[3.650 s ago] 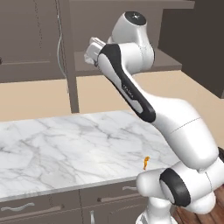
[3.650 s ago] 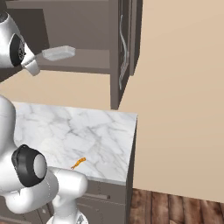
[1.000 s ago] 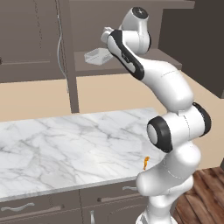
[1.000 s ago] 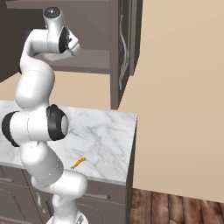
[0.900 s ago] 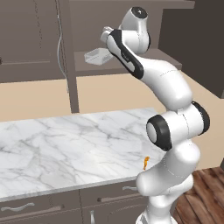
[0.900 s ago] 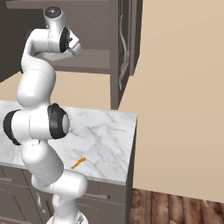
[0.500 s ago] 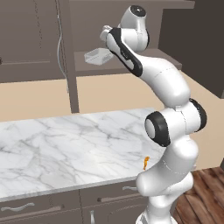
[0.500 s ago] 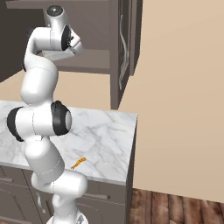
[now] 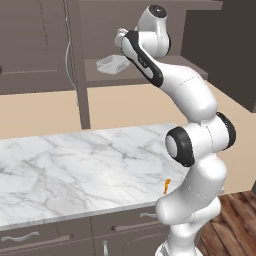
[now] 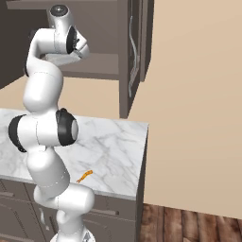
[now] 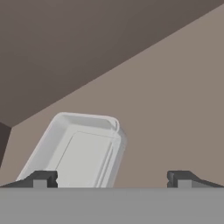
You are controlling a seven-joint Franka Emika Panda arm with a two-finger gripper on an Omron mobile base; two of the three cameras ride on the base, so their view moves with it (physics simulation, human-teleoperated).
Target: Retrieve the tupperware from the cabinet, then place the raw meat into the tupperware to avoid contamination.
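Note:
The tupperware (image 11: pixel 83 148), a shallow whitish container, lies on the shelf inside the open cabinet (image 9: pixel 150 77). It also shows on that shelf as the tupperware (image 9: pixel 112 64) in the left base view. My gripper (image 11: pixel 111 179) is open just in front of it, with nothing between the fingers. The container's near end sits between the fingertips (image 11: pixel 41 179), closer to the left one. The raw meat (image 9: pixel 167 185) is a tiny orange morsel near the front right edge of the marble counter. It is the raw meat (image 10: pixel 85 176) beside my base in the right base view.
The cabinet's open door (image 10: pixel 134 47) with its long silver handle hangs to the right of my hand. The marble counter (image 9: pixel 75 165) spreads below, with drawers (image 9: pixel 30 240) under it. Wood floor (image 9: pixel 235 220) lies to the right.
My arm has swung sideways at about shelf height and stretched toward the shelf. In the last second the hand has barely crept closer to the tupperware. The fingers stay open.

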